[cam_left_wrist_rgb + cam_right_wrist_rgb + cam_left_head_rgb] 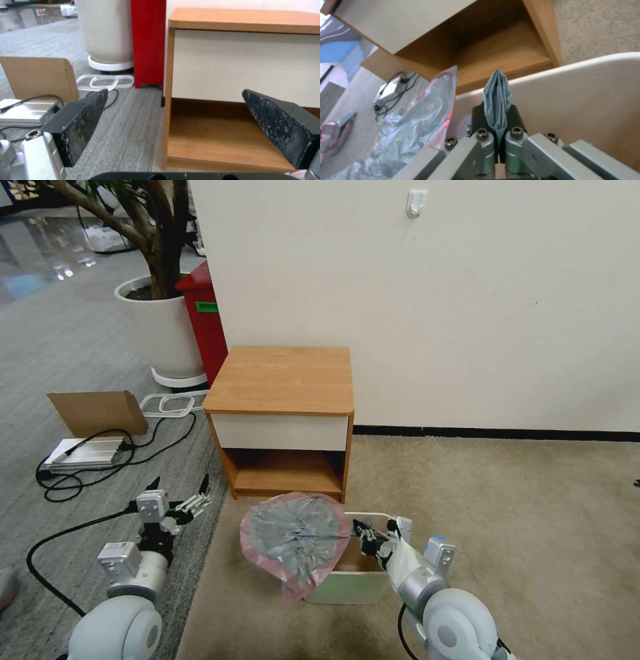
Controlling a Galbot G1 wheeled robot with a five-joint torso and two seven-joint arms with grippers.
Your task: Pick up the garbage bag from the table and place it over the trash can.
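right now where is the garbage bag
In the head view the garbage bag is draped over the left side of the trash can, on the carpet before the table; the right pincer pinches a fold inside the can.

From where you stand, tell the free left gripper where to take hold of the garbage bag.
Take the pinkish-red edge on the garbage bag's left side, which bulges clear of the trash can, coming in from the robot's left. The right gripper already pinches a fold inside the can, and the open left gripper sits on that side.
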